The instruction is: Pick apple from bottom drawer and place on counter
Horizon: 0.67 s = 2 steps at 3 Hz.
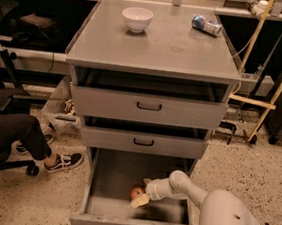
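The small red apple (136,191) lies on the floor of the open bottom drawer (111,182), near its middle. My gripper (142,192) reaches down into that drawer from the right, its pale fingers (140,200) straddling the apple's right side. The apple still rests on the drawer floor. The white arm (207,202) comes in from the lower right. The grey counter (158,43) tops the cabinet above.
A white bowl (137,19) and a lying can (206,25) sit on the counter's back part. The two upper drawers (148,106) are partly open above the arm. A seated person's legs and shoe (63,160) are at the left. Wooden poles (276,93) lean at the right.
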Available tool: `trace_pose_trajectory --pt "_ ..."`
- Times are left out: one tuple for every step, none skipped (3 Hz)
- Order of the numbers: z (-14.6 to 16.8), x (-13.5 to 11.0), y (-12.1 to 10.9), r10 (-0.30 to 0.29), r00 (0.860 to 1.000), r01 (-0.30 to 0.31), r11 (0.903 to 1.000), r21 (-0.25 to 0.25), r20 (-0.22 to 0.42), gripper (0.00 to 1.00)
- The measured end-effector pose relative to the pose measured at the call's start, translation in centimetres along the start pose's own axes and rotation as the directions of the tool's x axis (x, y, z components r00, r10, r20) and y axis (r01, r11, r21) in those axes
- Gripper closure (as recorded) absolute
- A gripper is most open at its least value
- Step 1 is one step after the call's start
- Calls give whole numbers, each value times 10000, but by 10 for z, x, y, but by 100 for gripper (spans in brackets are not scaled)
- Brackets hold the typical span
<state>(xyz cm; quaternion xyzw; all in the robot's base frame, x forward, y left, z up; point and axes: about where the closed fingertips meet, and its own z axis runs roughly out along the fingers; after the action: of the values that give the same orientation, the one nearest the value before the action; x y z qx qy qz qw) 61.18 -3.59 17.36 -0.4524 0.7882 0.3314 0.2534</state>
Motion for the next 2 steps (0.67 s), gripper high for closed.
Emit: trace_pose_trajectory --pt "-3 11 -18 201 9995 -207 9994 287 230 0" --pt "8 23 -15 336 9992 -338 9994 89 229 0"
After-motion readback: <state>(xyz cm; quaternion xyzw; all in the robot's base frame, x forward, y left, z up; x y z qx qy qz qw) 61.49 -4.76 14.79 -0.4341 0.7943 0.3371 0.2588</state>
